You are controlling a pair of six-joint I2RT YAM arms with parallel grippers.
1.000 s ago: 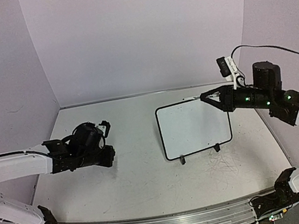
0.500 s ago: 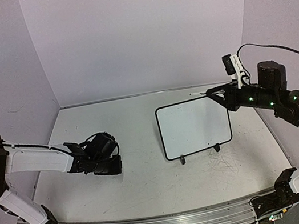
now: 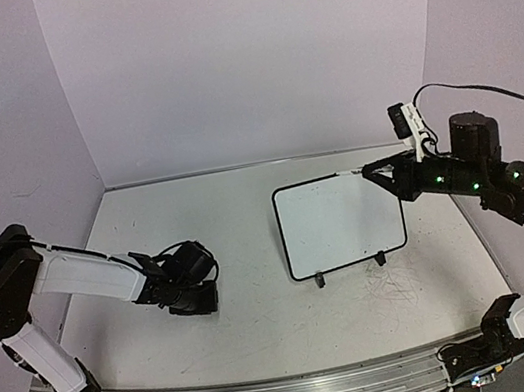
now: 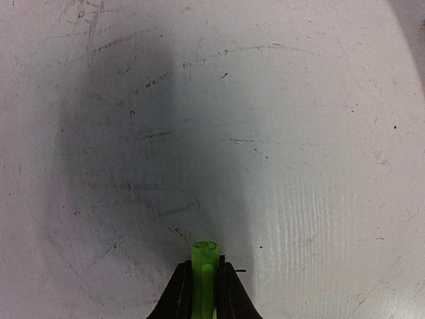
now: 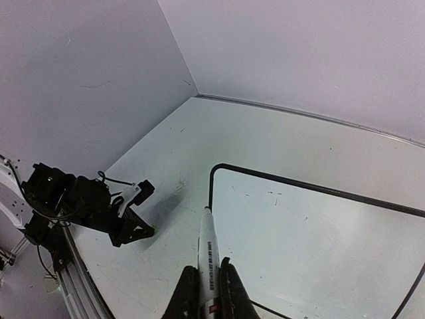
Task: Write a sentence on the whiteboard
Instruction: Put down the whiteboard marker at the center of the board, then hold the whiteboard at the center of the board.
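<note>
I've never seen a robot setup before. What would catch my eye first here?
The small black-framed whiteboard sits right of centre on the scuffed table, with no writing I can make out. The right arm reaches over its far edge, jaws shut on a white marker. On the left, the left arm hangs low over the table, jaws pinching a bright green piece.

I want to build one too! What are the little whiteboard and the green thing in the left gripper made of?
Whiteboard: smooth coated sheet, glossy, since light glints off it; thin black frame, probably plastic. Green thing: bright, slightly see-through tube, so likely plastic too.
</note>
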